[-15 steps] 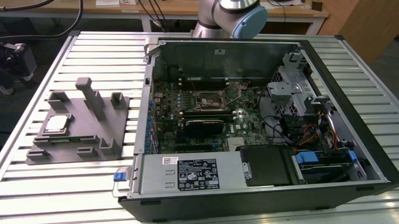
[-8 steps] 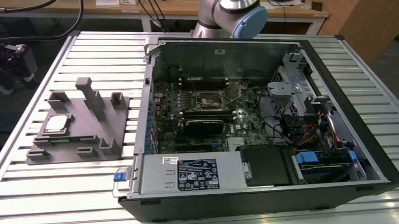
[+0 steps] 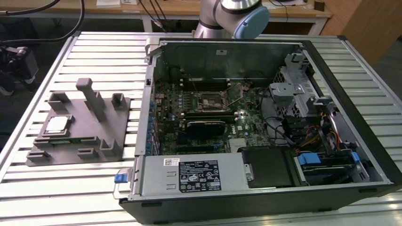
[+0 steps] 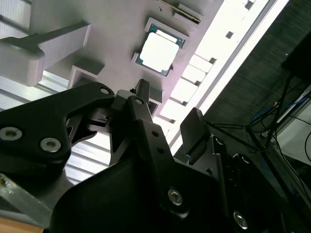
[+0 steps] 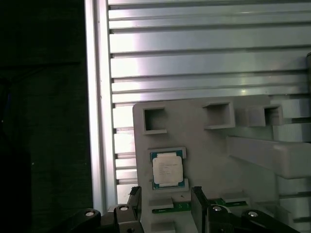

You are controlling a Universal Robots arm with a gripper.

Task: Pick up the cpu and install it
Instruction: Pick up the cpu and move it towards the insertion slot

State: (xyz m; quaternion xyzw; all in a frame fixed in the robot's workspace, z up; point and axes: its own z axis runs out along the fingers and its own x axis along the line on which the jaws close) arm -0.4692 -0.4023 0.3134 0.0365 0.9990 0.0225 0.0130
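Note:
The cpu (image 3: 56, 125) is a small square chip with a silvery top and a pale green rim. It lies flat in a recess of the grey holder block (image 3: 75, 136) at the exterior view's left. In both wrist views the cpu (image 5: 168, 169) (image 4: 159, 48) sits in its recess a short way beyond the black fingertips. My gripper (image 5: 166, 199) (image 4: 167, 109) hovers above the holder, open, with nothing between its fingers (image 5: 197, 196). The gap between them looks about as wide as the chip.
An open computer case (image 3: 351, 117) lies on the slatted metal table (image 3: 94, 47) at the exterior view's right. Its motherboard socket (image 3: 213, 100) sits in the middle with its metal frame raised. Upright posts (image 3: 88, 92) stand on the holder. The arm's base (image 3: 232, 14) is behind the case.

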